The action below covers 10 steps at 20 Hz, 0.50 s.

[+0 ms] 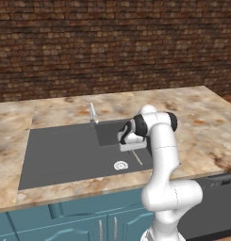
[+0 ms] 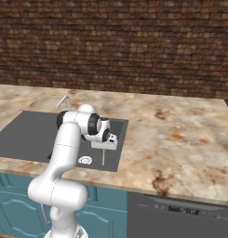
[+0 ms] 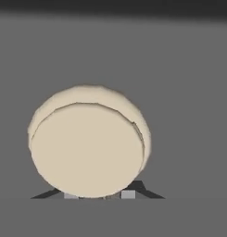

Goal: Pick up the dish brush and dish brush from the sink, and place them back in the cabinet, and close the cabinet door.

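The round cream head of the dish brush (image 3: 89, 143) fills the space just ahead of the end effector (image 3: 100, 195), whose fingers look closed on it down in the sink (image 1: 60, 155); a shallow pinch could let it slip when lifted.

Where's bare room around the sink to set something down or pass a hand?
Bare: the counter right of the sink, up to the brick wall; the strip behind the faucet; the basin floor left of the drain. Crowded: the basin's right end, where the arm and pincer hang over the dish brush beside the drain.
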### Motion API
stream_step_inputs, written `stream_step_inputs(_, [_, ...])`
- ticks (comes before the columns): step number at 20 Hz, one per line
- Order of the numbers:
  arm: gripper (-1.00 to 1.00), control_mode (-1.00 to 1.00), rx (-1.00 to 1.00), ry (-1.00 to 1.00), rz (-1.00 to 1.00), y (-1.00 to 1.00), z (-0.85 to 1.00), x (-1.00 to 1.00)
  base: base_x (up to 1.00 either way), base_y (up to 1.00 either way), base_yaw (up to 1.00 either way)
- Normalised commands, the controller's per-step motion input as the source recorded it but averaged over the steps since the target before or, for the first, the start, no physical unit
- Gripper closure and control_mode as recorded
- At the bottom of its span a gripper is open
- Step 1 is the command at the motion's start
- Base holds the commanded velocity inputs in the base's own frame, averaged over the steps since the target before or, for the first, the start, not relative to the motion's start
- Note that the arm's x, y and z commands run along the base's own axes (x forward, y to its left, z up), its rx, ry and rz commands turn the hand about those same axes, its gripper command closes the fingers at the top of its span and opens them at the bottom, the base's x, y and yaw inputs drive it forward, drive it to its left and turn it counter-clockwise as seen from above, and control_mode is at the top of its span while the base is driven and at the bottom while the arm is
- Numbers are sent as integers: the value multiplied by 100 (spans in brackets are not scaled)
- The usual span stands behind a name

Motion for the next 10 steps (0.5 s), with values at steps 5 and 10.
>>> stream_step_inputs(5, [100,-100,0,3,0,0,-17,0,0,0,0])
stream_step_inputs(10, [100,-100,0,3,0,0,-19,5,0,0,0])
